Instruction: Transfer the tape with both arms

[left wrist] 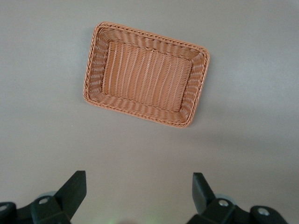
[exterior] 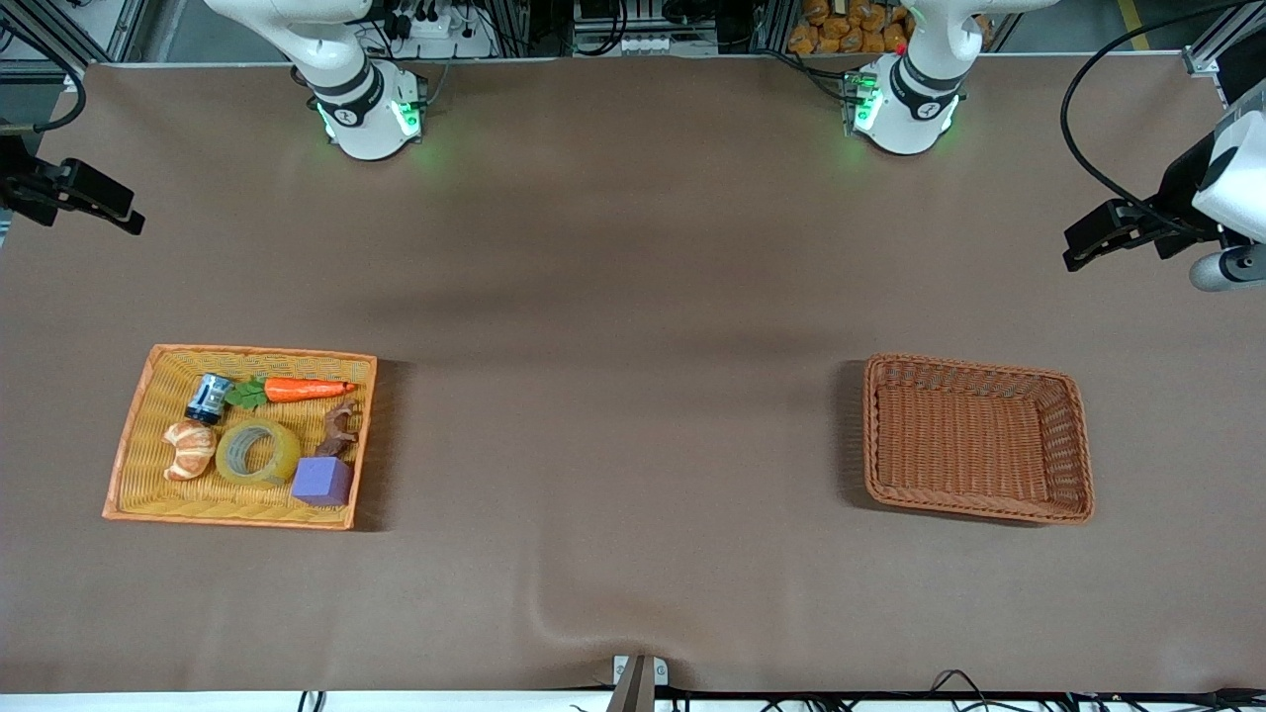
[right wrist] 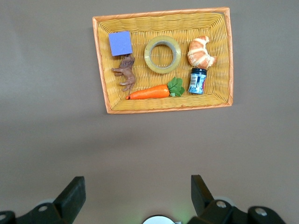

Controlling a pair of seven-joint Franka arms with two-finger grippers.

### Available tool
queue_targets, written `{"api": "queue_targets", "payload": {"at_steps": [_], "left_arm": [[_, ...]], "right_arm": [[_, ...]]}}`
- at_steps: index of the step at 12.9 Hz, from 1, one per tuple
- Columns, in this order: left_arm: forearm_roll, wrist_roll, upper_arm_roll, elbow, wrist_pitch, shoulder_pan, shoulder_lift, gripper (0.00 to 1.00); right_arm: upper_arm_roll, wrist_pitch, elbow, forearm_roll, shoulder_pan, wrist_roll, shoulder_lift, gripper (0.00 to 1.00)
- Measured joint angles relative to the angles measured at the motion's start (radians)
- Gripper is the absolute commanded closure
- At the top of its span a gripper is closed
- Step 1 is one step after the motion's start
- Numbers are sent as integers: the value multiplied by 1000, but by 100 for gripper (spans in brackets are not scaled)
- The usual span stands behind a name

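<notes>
In the front view, the tape (exterior: 258,452) is seen lying flat in the yellow basket (exterior: 134,465) toward the right arm's end of the table. Around it, taken as a clock face in this view, a croissant (exterior: 190,449) is found at nine o'clock, a small blue-labelled jar (exterior: 209,398) at eleven, a toy carrot (exterior: 297,390) at one, a brown animal figure (exterior: 340,428) at two, and a purple block (exterior: 321,482) at four, just clear of the roll. The brown basket (exterior: 1078,455) toward the left arm's end is seen empty. The right gripper (exterior: 84,198) is held up at the frame's edge by the right arm's end of the table, and the left gripper (exterior: 1113,235) likewise at the left arm's end; neither is near a basket.

In the left wrist view, the left gripper (left wrist: 139,192) is shown with fingers spread wide and nothing between them, high over bare table with the brown basket (left wrist: 96,70) below.

In the right wrist view, the right gripper (right wrist: 138,192) is likewise shown spread and empty, above bare table near the yellow basket (right wrist: 226,56), where the tape (right wrist: 162,54) lies between the purple block (right wrist: 120,43) and the croissant (right wrist: 201,52).

The task is judged not yet begun: the tape remains to be picked, passed between arms, and placed, presumably in the brown basket.
</notes>
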Motion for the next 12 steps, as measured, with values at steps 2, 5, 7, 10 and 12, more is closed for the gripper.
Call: {"api": "queue_targets", "payload": {"at_steps": [2, 5, 7, 10, 12], "left_arm": [[0, 0, 0, 0, 0, 0, 0, 0], [0, 0, 0, 0, 0, -2, 5, 0], [0, 0, 0, 0, 0, -1, 9, 0], [-11, 0, -3, -1, 11, -8, 33, 0], [-28, -3, -10, -5, 80, -21, 82, 0]], "right_arm": [[0, 0, 0, 0, 0, -3, 5, 0], [0, 0, 0, 0, 0, -9, 13, 0], [-1, -2, 0, 0, 0, -36, 25, 0], [-3, 4, 0, 0, -1, -93, 78, 0], [-2, 38, 0, 0, -1, -130, 133, 0]]}}
